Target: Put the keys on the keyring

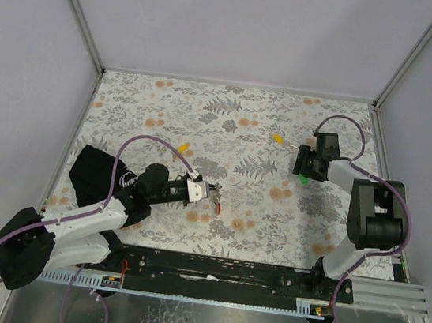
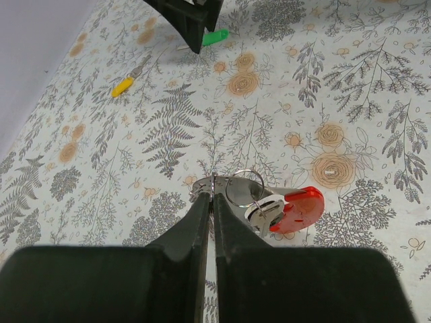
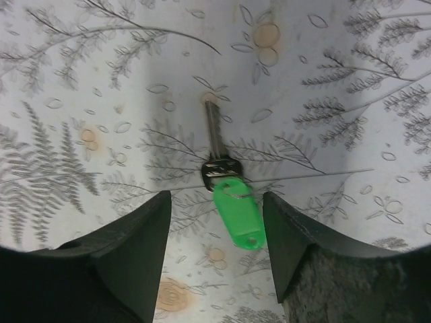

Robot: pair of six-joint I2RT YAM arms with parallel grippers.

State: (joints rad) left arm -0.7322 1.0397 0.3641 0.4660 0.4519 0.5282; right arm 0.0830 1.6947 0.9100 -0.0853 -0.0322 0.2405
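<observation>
Keys (image 2: 122,86) lie loose: our left gripper (image 2: 213,187) pinches the keyring (image 2: 269,202); our right gripper (image 3: 215,198), spread wide, straddles the green key (image 3: 225,190).

You have a tabletop (image 1: 258,207) under a pale cloth printed with grey ferns and orange flowers, evenly lit. Plain lilac-grey walls (image 1: 242,22) close it in at the back and both sides. Aluminium posts (image 1: 78,8) stand in the far corners, and a black rail (image 1: 249,271) runs along the near edge.

Left tool (image 1: 212,193) at keyring (image 1: 217,204); right tool (image 1: 302,170) above key (image 1: 304,179).
</observation>
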